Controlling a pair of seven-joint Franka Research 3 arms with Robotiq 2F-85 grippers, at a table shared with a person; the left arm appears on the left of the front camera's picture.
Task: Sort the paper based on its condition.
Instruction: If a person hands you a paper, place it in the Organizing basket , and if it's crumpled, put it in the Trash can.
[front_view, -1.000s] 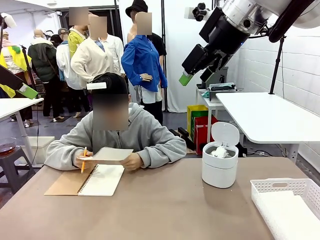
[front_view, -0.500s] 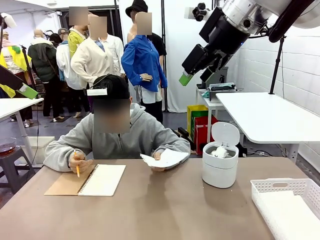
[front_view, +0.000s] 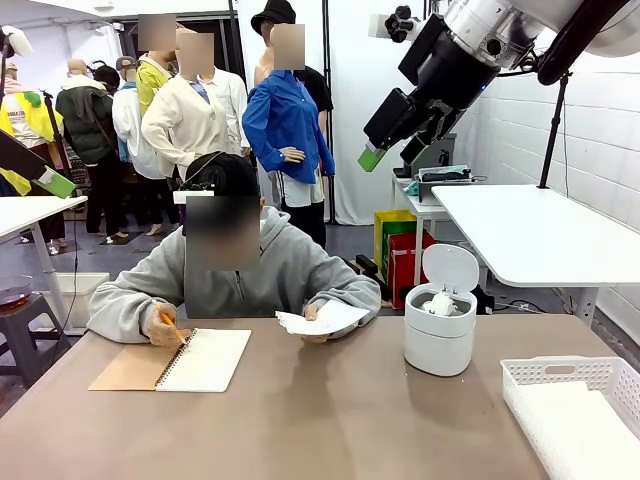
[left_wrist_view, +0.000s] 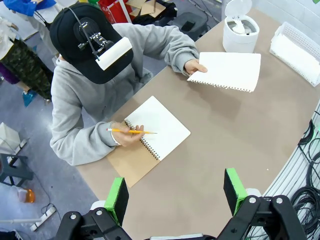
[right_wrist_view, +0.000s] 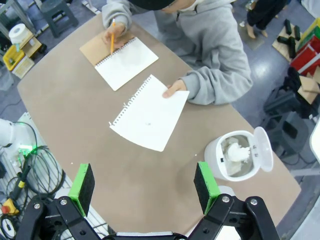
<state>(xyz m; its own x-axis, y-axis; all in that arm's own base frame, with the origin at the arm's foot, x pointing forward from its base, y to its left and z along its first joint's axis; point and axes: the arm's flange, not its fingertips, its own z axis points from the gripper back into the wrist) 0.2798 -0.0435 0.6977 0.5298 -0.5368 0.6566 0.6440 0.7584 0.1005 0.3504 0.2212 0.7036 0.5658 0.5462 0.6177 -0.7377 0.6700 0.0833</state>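
A person across the table holds a smooth white sheet of paper (front_view: 322, 320) by its far edge, just above the tabletop; it also shows in the wrist views (left_wrist_view: 227, 71) (right_wrist_view: 147, 112). A crumpled white wad (right_wrist_view: 237, 150) lies in the open white bin (front_view: 440, 340). My right gripper (front_view: 392, 158) hangs high above the table's far right, and its wrist view shows it (right_wrist_view: 144, 187) open and empty. My left gripper (left_wrist_view: 176, 195) is open too, high above the near edge with nothing between its pads.
A spiral notebook (front_view: 205, 358) lies open at the table's left, and the person's other hand holds a pencil (left_wrist_view: 132, 131) on it. A white mesh basket (front_view: 575, 375) with flat white paper inside stands at the near right. Bare tabletop (front_view: 320, 420) spreads across the middle.
The person carried the sheet from above the notebook rightward toward the bin and lowered it. The pencil hand went back to the notebook. Neither arm moved.
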